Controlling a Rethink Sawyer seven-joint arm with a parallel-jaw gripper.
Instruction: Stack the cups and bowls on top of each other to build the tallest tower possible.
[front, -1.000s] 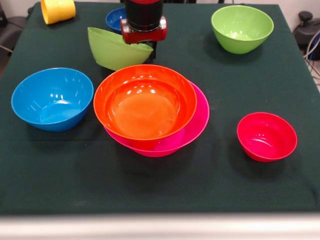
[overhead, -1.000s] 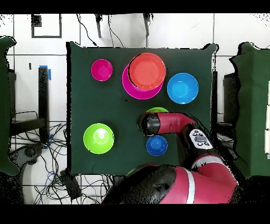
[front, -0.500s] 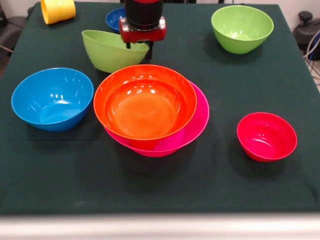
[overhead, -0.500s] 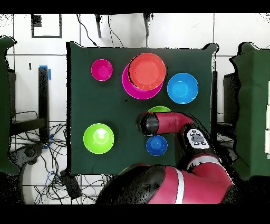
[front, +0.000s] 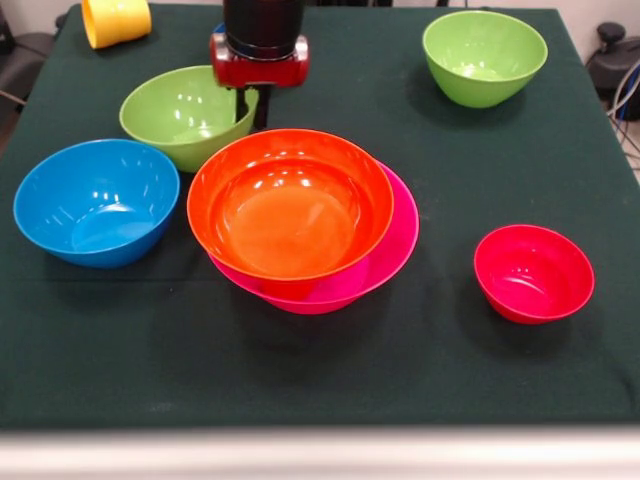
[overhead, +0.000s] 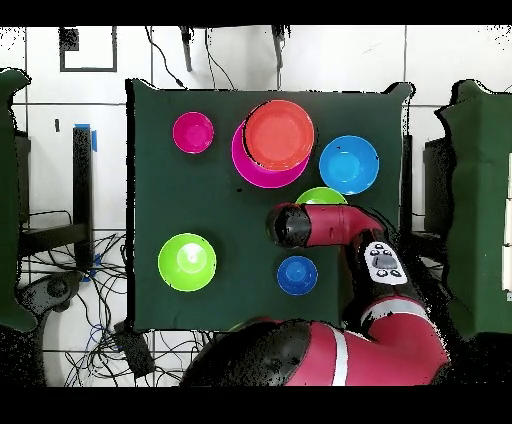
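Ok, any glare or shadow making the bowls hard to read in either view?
Front view: white ceiling-light glints inside the orange bowl and light blue bowl, rims still clear; soft shadows beneath the bowls on the cloth. Overhead view: a bright spot in the lone green bowl, little shadow.

From my side, bright even light falls from above, throwing white glints inside the glossy orange plastic bowl (front: 290, 205) and soft short shadows on the dark green tablecloth (front: 560, 160).
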